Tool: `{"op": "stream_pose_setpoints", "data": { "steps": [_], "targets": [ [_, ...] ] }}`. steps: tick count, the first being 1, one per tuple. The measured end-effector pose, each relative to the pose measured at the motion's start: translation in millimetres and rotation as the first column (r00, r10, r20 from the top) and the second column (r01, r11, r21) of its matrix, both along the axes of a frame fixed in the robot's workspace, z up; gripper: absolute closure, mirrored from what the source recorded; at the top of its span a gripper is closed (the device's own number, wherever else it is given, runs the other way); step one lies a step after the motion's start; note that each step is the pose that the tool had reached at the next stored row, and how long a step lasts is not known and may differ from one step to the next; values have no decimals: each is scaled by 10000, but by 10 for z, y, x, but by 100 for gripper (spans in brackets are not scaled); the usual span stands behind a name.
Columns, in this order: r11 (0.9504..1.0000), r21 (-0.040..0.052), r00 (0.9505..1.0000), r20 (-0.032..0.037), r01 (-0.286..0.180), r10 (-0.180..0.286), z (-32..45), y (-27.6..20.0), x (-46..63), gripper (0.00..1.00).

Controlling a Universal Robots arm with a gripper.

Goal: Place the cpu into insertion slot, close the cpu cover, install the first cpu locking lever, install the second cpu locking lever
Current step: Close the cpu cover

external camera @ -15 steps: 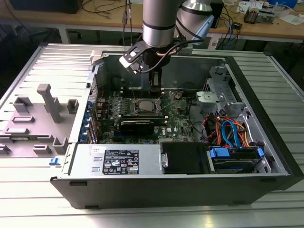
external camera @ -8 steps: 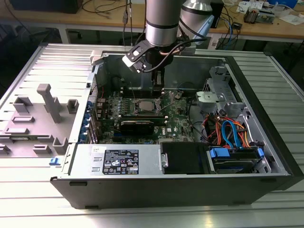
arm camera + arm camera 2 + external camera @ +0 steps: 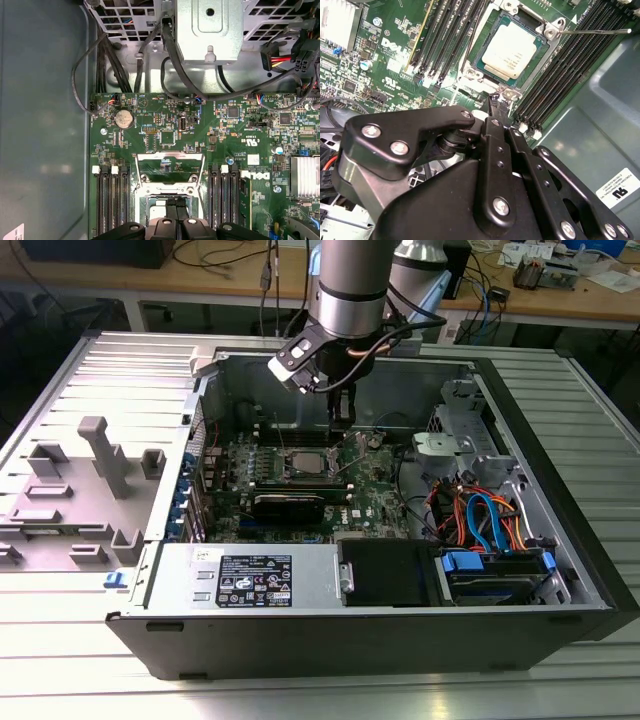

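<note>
1. In the exterior view, the robot arm (image 3: 350, 280) reaches down into an open computer case (image 3: 330, 635) lying on its side. The gripper (image 3: 342, 420) hangs just above the green motherboard (image 3: 375, 485), near the insertion slot (image 3: 308, 462). A labelled power supply (image 3: 250, 578) sits along the case's near wall. Blue and orange cables (image 3: 485, 515) lie toward the exterior view's right. Grey fixtures (image 3: 100, 455) stand outside the case on the exterior view's left.
2. In the second wrist view, the cpu (image 3: 511, 49) sits flat in the insertion slot with its pale metal top facing up. The claw is clenched. Its fingertips (image 3: 496, 107) are pressed together just beside one corner of the slot. Nothing is pinched between them. A thin silver locking lever (image 3: 592, 31) runs from another corner out over the black memory slots (image 3: 560, 75).
3. In the first wrist view, the cpu cover (image 3: 170, 158) is swung back off the slot on its hinge, and green board shows through its square window. The dark fingers reach in over the slot, between the two banks of memory slots. Farther along the board lie a coin cell battery (image 3: 123, 118) and a finned heat sink (image 3: 305, 175). Black cables run past a metal bracket (image 3: 210, 25).
</note>
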State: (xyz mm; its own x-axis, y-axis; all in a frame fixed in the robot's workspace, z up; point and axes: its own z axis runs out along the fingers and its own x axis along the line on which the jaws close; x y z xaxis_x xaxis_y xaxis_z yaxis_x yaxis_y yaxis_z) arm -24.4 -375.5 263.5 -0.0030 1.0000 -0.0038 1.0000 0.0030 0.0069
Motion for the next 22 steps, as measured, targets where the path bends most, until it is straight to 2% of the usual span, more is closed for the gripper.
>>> {"op": "stream_pose_setpoints", "data": {
  "steps": [11, 14, 19, 22],
  "targets": [
    [10000, -7, 10000, 0, -1, 1, -5, -1, 22, 89],
    [10000, -32, 10000, 1, -3, 3, 28, 2, 26, 89],
    [10000, -34, 10000, 0, -2, 2, 26, 2, 128, 89],
    [10000, -68, 10000, -1, -1, 1, 26, 2, 146, 89]
  ]
}}
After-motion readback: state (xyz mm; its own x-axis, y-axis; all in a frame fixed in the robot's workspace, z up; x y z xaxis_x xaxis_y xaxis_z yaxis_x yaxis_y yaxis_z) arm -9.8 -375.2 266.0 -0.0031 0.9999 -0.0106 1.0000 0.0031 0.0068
